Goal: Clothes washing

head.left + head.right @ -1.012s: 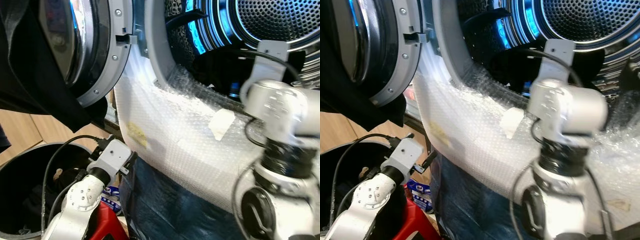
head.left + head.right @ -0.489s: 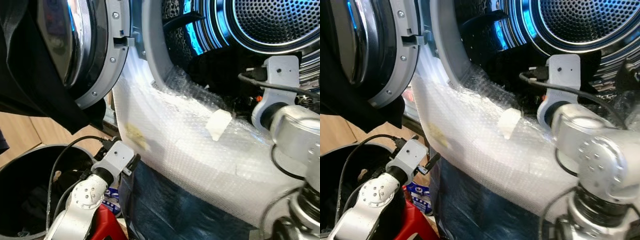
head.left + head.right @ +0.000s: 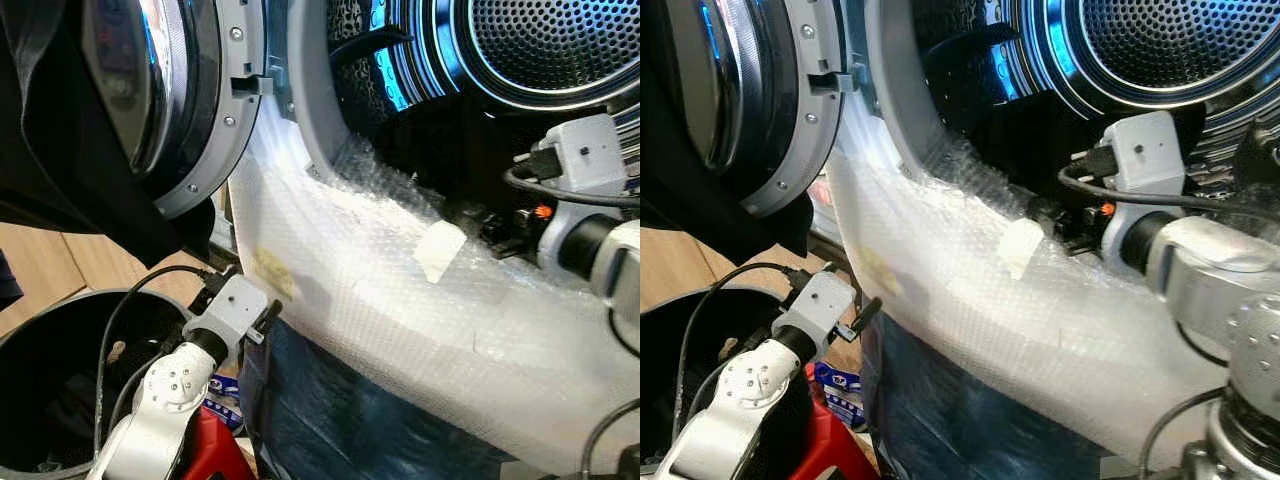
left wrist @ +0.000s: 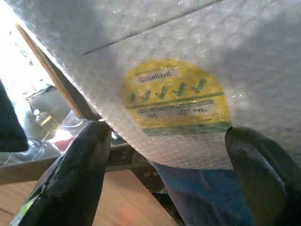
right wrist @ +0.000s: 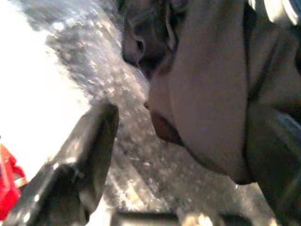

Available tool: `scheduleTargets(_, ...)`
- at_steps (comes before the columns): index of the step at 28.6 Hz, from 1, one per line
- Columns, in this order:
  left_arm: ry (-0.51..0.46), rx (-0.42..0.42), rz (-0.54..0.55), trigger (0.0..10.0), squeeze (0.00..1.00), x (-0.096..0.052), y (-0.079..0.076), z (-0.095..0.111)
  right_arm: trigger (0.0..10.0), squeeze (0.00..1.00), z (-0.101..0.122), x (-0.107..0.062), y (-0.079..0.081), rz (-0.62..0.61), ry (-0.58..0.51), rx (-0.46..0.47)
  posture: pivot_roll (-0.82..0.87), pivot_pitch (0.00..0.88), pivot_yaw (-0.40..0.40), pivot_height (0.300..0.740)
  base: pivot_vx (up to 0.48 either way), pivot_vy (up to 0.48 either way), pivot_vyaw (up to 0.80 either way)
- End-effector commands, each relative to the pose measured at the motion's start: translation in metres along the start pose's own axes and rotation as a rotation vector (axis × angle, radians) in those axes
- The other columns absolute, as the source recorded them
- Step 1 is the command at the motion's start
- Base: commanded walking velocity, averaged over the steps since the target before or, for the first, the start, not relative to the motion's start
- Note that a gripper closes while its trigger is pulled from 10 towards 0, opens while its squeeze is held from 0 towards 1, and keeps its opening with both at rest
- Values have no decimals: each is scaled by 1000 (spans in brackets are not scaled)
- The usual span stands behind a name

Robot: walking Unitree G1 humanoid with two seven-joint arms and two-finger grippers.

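The washing machine's open drum glows blue, with dark clothes lying at its mouth. Bubble wrap covers the machine's front below the opening. My right gripper reaches over the wrap to the drum's lower rim. In the right wrist view its fingers stand apart, open, with a dark grey garment hanging between them. My left gripper is low beside the machine, open, facing a yellow sticker under the bubble wrap.
The round door stands open at the left, with a black cloth draped over it. A black bin sits on the wooden floor below. A red object lies by my left arm. Blue fabric hangs under the wrap.
My right arm has swung to the right at the drum's mouth, turning its gripper by the dark clothes. The left arm has hardly moved.
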State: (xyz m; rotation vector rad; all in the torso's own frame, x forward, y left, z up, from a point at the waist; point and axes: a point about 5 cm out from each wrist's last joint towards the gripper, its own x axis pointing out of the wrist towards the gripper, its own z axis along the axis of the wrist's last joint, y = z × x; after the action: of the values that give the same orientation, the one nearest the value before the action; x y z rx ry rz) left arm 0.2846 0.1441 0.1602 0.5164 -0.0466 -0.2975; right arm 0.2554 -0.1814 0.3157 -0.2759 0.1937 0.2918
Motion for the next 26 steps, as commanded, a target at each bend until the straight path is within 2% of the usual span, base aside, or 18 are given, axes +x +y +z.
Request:
scheduleTargets(1,-21,-13,0,10000,0,2,0,4,10000,0,-3,-3,5,30,18,-29,-102,25,-104,740,0,0,0)
scheduleTargets(5,-28,-17,1,10000,0,4,1,5,10000,0,-10,-5,15,124,29,-24,-101,27,-98,740,0,0,0)
scheduleTargets(11,-25,-13,11,10000,0,3,5,4,10000,0,-19,-10,17,137,54,-49,-93,28,-93,740,0,0,0)
scheduleTargets(18,-61,-17,13,10000,0,6,7,11,10000,0,-12,-20,21,176,13,-108,-103,40,-90,740,0,0,0)
scheduleTargets(21,-65,-23,4,10000,0,6,7,12,10000,0,-9,-24,26,215,-37,-93,-115,39,-77,740,0,0,0)
scheduleTargets(26,-62,-14,-16,10000,0,7,6,11,10000,0,-17,-29,29,228,-24,-108,-116,38,-72,740,0,0,0)
